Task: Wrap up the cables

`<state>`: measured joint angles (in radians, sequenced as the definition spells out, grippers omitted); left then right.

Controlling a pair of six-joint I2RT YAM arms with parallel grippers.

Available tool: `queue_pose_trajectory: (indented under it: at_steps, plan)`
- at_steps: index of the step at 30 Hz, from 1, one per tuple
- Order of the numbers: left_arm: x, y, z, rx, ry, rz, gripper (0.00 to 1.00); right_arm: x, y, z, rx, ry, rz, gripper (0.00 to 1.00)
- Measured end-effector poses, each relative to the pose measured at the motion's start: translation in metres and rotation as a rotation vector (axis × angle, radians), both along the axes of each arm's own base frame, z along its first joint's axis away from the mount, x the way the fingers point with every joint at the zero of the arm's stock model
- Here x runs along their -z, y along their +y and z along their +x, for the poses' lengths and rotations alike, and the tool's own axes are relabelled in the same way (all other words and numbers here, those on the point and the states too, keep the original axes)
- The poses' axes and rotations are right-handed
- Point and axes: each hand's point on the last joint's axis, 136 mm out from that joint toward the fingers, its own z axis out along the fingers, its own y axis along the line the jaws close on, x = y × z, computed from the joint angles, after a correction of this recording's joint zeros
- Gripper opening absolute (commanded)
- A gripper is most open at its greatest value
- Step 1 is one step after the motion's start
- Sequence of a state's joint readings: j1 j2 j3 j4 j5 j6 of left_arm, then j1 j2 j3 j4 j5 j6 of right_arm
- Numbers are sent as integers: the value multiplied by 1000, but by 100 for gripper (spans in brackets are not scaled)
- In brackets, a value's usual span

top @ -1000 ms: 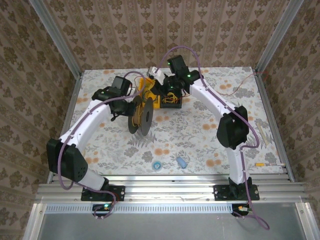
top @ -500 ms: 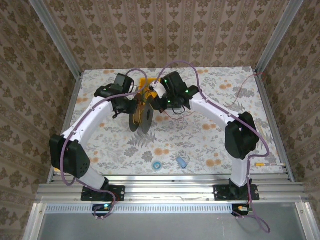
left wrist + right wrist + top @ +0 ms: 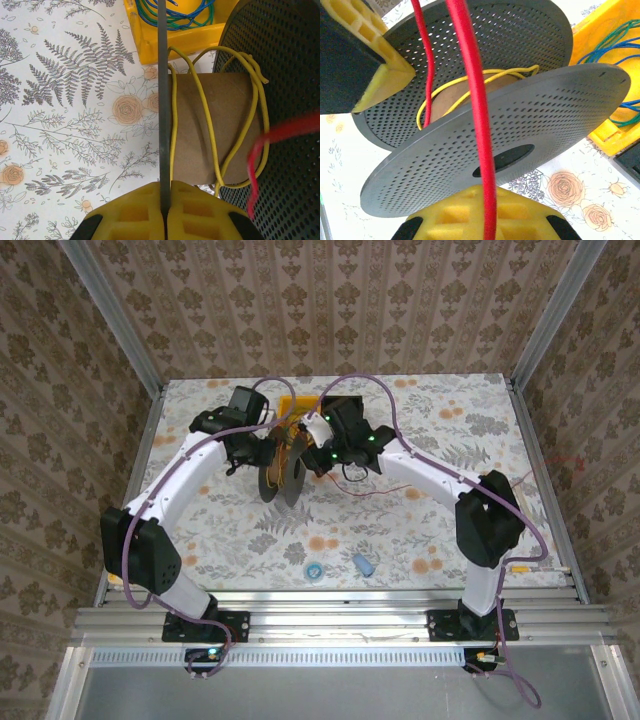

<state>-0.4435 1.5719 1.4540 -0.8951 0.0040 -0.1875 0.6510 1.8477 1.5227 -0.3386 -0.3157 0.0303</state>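
From the top, the spool stands on its edge in the middle of the table. The left gripper is at its left side. The right gripper is at its right side. The red cable is a thin line that trails from there over the table to the right.

The left wrist camera shows the left gripper squeezed shut on the thin rim of one round side of the spool. A yellow wire goes loosely around the brown middle. The red cable hangs by the other round side and looks blurry. A yellow box with green and blue wires sits just behind.

The right wrist camera shows the red cable running straight down into the right gripper. Its yellow fingers look pinched shut on it. A second red strand goes down between the two round sides of the spool.

I think the cable is light, soft and floppy. It could slip or tangle if it goes slack. The best place to hold it is close to the spool, pulled a little tight.
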Motion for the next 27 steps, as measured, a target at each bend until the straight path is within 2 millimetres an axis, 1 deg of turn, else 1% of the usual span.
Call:
queue_pose_trajectory:
  at_steps: [5, 9, 13, 15, 16, 17, 19, 22, 23, 27]
  plan:
    - [-2, -2, 2, 0, -10, -12, 19, 1, 2, -2, -6, 2, -2, 0]
    - [-3, -3, 2, 2, -10, -17, 21, 4, 1, -2, -6, 9, -8, 0]
    - [-4, -3, 2, 3, -12, -19, 23, 11, 1, -1, -3, 20, -19, 0]
    - [-5, -4, 2, 4, -13, -21, 26, 16, 1, -1, -2, 28, -27, 0]
    - [-5, -4, 2, 5, -14, -25, 28, 18, 1, -1, 0, 31, -30, 0]
    - [-7, -4, 1, 7, -16, -28, 33, 20, 1, -1, 0, 35, -34, 0]
    - [-11, -5, 0, 14, -25, -36, 48, 22, 0, -2, 2, 41, -42, 0]
    - [-20, -5, -3, 18, -45, -54, 60, 22, -1, -2, 0, 43, -45, 0]
    - [-23, -5, -4, 17, -53, -59, 63, 22, -1, -2, 0, 43, -46, 0]
    - [-26, -5, -4, 19, -59, -67, 64, 22, -1, -2, -2, 41, -47, 0]
